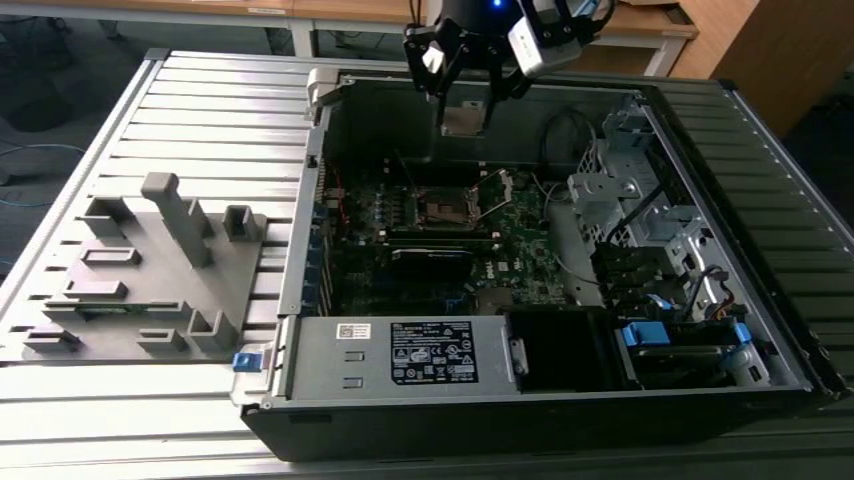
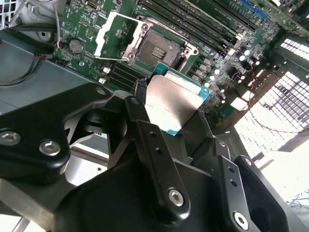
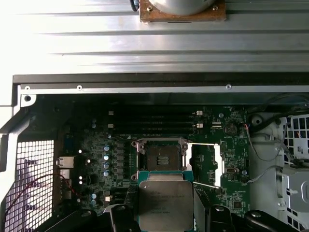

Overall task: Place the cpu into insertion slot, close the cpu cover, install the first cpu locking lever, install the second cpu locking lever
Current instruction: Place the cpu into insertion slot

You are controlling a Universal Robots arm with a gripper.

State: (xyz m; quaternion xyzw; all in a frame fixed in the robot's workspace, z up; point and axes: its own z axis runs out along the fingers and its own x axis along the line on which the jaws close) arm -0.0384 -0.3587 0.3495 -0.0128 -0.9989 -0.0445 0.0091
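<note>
**A:** Where's the cpu [image 2: 174, 104] sitting?

**B:** In the air. The gripper [image 1: 467, 92] has its jaws closed on two opposite edges of the chip, and it hangs above the open computer case [image 1: 400, 350], short of the insertion slot [image 3: 159, 158].

**A:** How would you expect it to handle?

**B:** Light, thin and stiff, I'd say. The smooth metal face is probably slippery, and the underside is likely delicate. So the edges are the right hold, which is where the fingers are now, with the face left bare.

**A:** Any room around the slot?

**B:** The slot is uncovered. The cpu cover [image 3: 208, 162] is swung open and lies just beside it. The memory slots [image 3: 154, 121] run along another side, near but apart from it. A thin rod crosses near the cover — possibly a locking lever, though I can't be sure. The case walls stand well apart from the slot, so the way in from above looks open.
</note>
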